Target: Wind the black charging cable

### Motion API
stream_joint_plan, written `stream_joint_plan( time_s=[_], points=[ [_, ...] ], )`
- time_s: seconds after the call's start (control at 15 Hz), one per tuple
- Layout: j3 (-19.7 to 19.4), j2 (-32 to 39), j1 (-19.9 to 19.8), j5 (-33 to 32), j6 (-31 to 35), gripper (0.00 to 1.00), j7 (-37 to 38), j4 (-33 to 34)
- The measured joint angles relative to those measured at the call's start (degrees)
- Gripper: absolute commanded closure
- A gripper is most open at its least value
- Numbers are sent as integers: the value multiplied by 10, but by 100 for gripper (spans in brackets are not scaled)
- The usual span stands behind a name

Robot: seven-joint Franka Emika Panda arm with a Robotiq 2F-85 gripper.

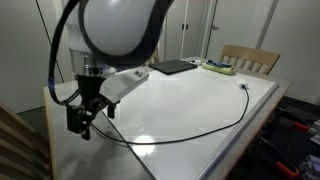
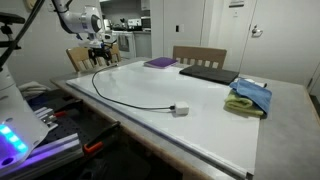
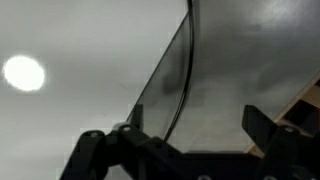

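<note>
Glossy white table carries the black charging cable, thin, matte, loosely curved; gripper fingers spread apart astride it.

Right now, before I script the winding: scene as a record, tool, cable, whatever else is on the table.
tool: open, low over a table corner
black charging cable: unwound, one long curve across the table, passing between the tool's fingers
plug: free end, lying near the table's edge
grip: none, jaws apart
laptop: closed, flat
cloths: blue on green, beside the laptop
winding: not started
</note>
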Motion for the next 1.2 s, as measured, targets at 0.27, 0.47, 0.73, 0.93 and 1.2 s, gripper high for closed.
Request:
stream_joint_plan(
  time_s=[0.27,0.47,0.73,0.93,1.2],
  points=[
    [-2,22,7,0,17,0,3,16],
    [-14,32,19,-1,33,0,5,21],
    [-48,39,46,-7,52,0,10,23],
    [-63,44,56,-6,57,0,21,23],
    [-64,45,56,-2,59,0,29,23]
  ],
)
